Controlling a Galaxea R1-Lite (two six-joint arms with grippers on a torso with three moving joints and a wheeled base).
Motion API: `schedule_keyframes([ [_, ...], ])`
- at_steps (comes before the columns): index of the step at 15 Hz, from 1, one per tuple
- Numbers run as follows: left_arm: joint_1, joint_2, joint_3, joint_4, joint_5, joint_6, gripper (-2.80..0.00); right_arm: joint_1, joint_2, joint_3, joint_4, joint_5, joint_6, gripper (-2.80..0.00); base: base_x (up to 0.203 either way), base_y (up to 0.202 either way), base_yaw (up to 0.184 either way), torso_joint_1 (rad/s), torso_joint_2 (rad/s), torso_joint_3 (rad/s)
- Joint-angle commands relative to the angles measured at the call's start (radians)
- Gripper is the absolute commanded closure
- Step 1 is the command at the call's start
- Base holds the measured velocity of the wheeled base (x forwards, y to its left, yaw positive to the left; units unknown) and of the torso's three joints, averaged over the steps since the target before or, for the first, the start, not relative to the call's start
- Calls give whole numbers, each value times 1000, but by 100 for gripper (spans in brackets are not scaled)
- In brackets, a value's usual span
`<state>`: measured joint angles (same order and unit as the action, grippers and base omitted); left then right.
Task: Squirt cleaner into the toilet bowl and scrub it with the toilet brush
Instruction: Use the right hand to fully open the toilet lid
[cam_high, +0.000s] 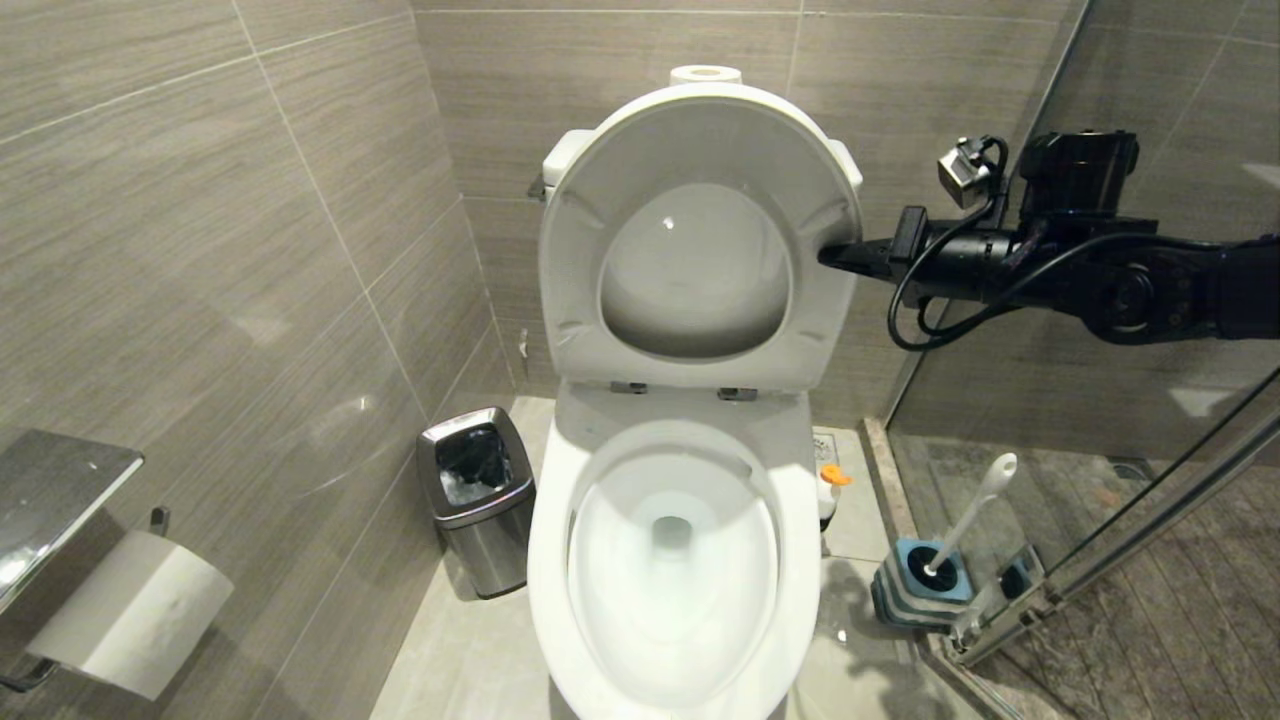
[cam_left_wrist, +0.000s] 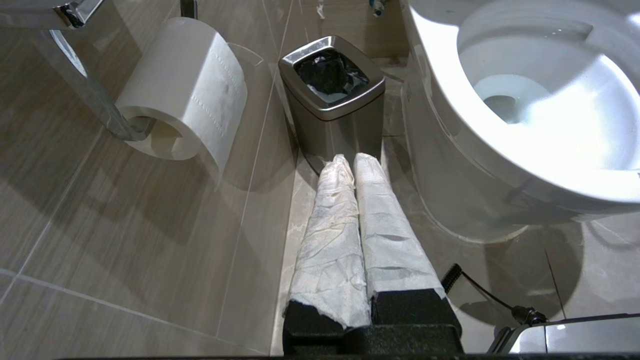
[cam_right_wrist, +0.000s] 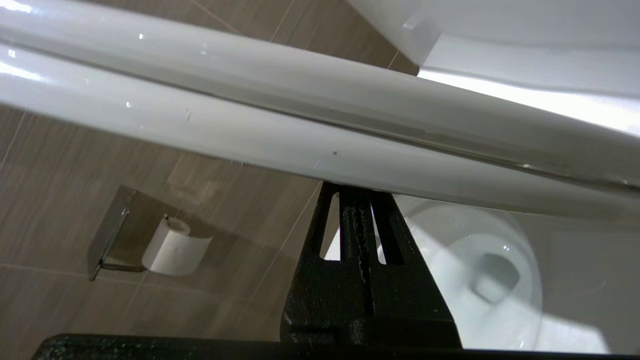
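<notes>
Grey-tiled bathroom walls carry no readable writing. Nearest, the toilet bowl (cam_high: 672, 560) stands open; right of it the toilet brush (cam_high: 968, 518) sits in its holder (cam_high: 925, 583). Farther, the right gripper (cam_high: 835, 257), pinched closed and empty, touches the raised seat (cam_high: 700, 235). Low by the steel bin (cam_left_wrist: 332, 95), the left gripper (cam_left_wrist: 352, 162) is closed, empty.

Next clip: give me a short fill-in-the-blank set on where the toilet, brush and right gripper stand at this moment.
1. The toilet seat and lid stand ____.
2. The toilet brush stands in its ____ on the floor.
3. The right gripper, fingers shut, is at the edge of the raised ____.
4. Left of the toilet bowl stands a steel ____.

Missing words: raised; holder; seat; bin
</notes>
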<state>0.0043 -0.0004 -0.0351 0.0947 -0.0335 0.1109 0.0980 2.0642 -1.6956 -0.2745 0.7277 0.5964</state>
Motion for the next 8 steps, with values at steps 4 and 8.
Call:
schedule_keyframes([
  [4, 0, 2, 0, 0, -11, 16, 0, -13, 189, -273, 52, 3, 3, 0, 0, 0, 0, 0, 0, 0],
  [8, 0, 2, 0, 2, -11, 16, 0, -12, 252, -303, 12, 1, 2, 0, 0, 0, 0, 0, 0, 0],
])
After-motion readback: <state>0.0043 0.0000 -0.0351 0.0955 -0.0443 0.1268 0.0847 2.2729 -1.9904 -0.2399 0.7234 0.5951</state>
